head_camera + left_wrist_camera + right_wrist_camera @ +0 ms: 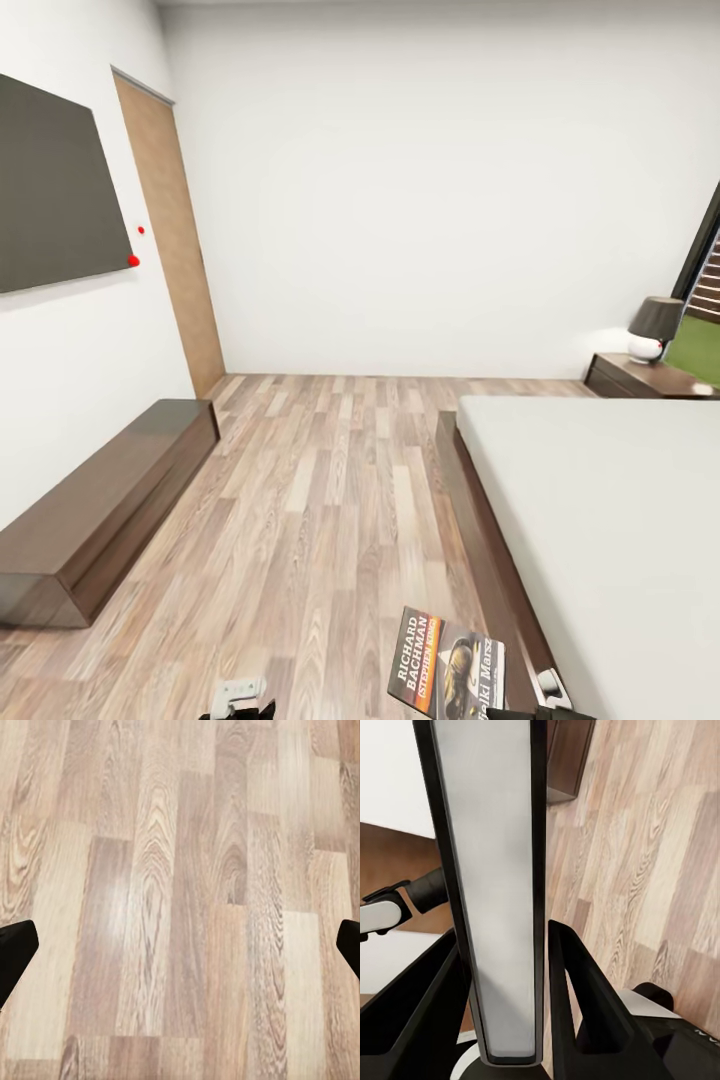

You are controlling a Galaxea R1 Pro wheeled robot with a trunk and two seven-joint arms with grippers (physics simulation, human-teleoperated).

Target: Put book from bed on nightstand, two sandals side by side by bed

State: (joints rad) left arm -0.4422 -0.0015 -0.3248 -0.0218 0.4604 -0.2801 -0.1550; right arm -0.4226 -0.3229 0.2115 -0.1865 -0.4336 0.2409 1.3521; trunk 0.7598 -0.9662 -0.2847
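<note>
Right wrist view shows the right pincer (514,967) closed on the thin paperback book (495,870), seen edge-on: pale page block between dark cover edges, a black finger pressed against each side. Head view shows that book (447,668) near the picture's lower edge, held above the light brown wood-plank floor (320,500), its dark cover with a golden shape and an orange band reading "Stephen King" facing up, just beside the dark brown wooden frame of the large low bed (600,520). Left wrist view shows the left pincer (180,945) spread wide, one black fingertip (15,949) at each side of the picture, nothing between them and bare planks beyond. A small dark reddish-brown nightstand (640,378) stands by the bed's far corner carrying a dark-shaded lamp (655,328). Open floor runs between the bed's edge and a long low dark bench (110,500) along the white wall under a big black wall screen (50,185).
</note>
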